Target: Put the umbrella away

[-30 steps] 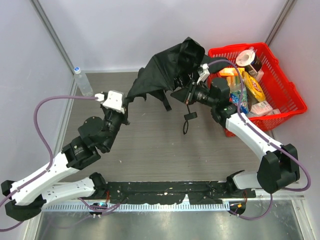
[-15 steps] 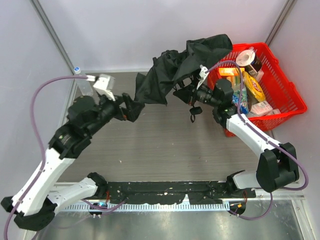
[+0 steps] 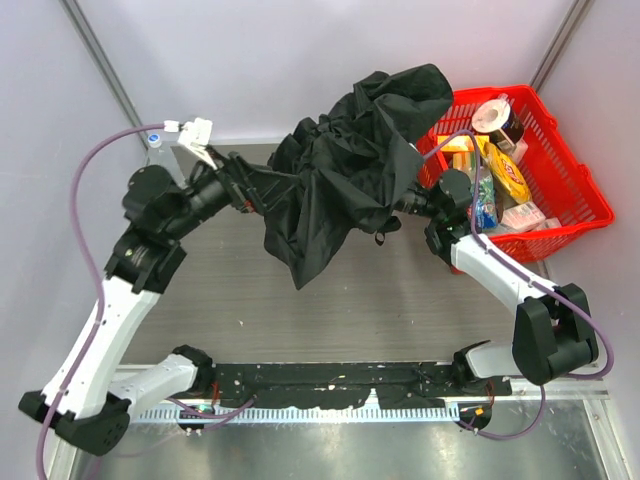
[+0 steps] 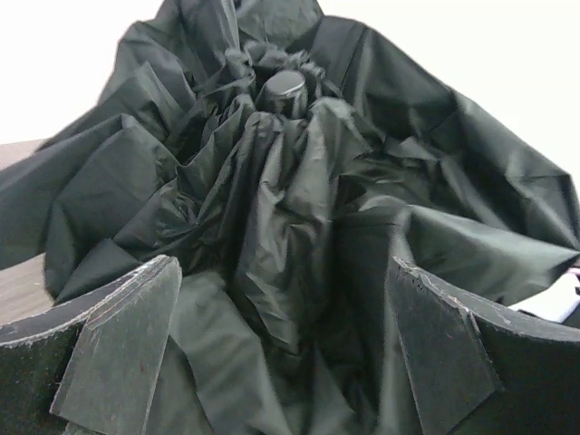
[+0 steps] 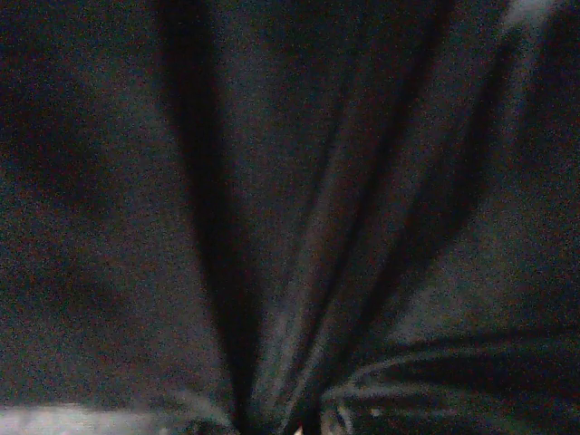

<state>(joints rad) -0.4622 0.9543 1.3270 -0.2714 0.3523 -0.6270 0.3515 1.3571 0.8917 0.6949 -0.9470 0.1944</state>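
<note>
Umbrella half-collapsed, hanging bunched above the counter between the two arms.
Black umbrella [image 3: 345, 170] is a crumpled heap held off the counter [image 3: 300, 300], just left of the red basket [image 3: 570, 215]. Left claw [image 4: 285, 308] gapes wide, cloth lying loose between its pads [image 4: 127, 344], nothing pinched. Right claw is buried under the canopy, so I can't tell its grip, though it probably carries the shaft. Step looks like gathering the canopy; next, the left claw needs to close on the loose panels and press them toward the shaft.
</note>
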